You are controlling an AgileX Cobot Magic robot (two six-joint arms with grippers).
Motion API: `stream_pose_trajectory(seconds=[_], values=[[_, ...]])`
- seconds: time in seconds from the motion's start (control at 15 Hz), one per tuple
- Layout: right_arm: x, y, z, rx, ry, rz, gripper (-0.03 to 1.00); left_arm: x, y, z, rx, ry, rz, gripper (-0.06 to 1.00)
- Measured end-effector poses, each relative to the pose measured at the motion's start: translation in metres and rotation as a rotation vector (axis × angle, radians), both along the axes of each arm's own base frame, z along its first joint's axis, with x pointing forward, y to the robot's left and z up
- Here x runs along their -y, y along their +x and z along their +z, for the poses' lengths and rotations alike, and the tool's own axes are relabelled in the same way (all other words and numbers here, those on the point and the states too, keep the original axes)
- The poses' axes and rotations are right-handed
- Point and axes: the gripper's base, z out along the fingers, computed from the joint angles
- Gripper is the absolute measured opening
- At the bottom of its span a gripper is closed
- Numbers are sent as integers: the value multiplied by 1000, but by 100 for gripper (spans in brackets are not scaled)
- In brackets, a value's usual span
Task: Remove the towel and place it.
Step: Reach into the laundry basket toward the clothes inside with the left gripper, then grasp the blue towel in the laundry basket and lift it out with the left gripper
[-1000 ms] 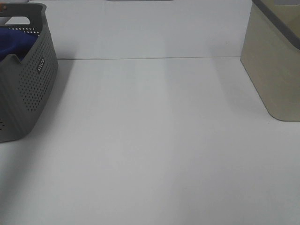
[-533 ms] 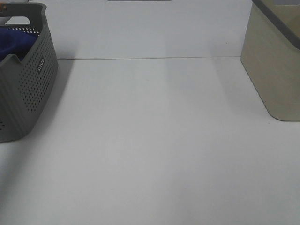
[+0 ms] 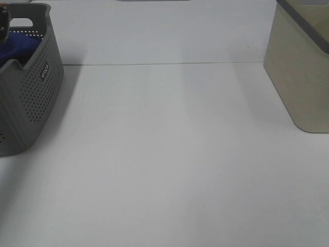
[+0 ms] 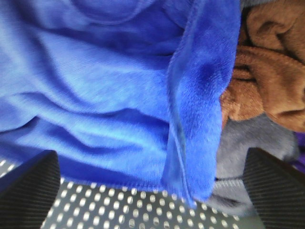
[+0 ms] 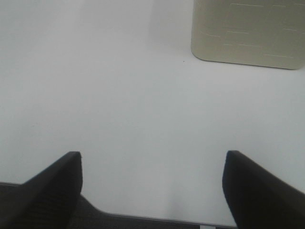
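Though spread wide and pinching nothing, left gripper [image 4: 150, 157] hung close over the towel [image 4: 95, 105], black fingers [image 4: 28, 191] flanking a raised blue fold. Towel crumpled inside the grey perforated basket [image 3: 36, 87] at the left edge of the table [image 3: 169, 154], beside a brown cloth [image 4: 267, 71] and a grey cloth [image 4: 252, 148]; not yet lifted. Right gripper [image 5: 152, 157] likewise spread and empty, over bare white tabletop, with a beige bin [image 3: 303, 67] beyond at the far right. Step in hand, by judgement: approach for the grasp, removal not begun. Next move likely calling for a short descent onto the fold, closure on blue plush alone so as to leave the neighbouring cloths behind, then a lift clear of the basket rim before any carry toward open table. Compared with one second earlier: dark shape [image 3: 3, 23], probably part of the left arm, newly in the high view above the basket's rim, in place of a small reddish speck; basket, towel, table and bin unmoved
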Motion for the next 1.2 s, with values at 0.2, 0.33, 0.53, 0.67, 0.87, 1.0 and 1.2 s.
stream_pose_trajectory(seconds=[0.2, 0.33, 0.53, 0.67, 0.87, 1.0, 1.2], values=[[0, 0, 0, 0, 0, 0, 79, -12, 6, -18, -4, 3, 8, 99], [0, 0, 0, 0, 0, 0, 79, -23, 7, -25, -6, -1, 29, 99], [0, 0, 0, 0, 0, 0, 79, -26, 7, -25, -6, -10, 16, 96], [0, 0, 0, 0, 0, 0, 79, -23, 7, -26, -23, -34, -21, 88], [0, 0, 0, 0, 0, 0, 79, -23, 6, -26, -28, -36, -32, 61], [0, 0, 0, 0, 0, 0, 79, -23, 6, -26, -32, -24, -38, 42], [0, 0, 0, 0, 0, 0, 79, -25, 6, -26, -34, -9, -42, 32]])
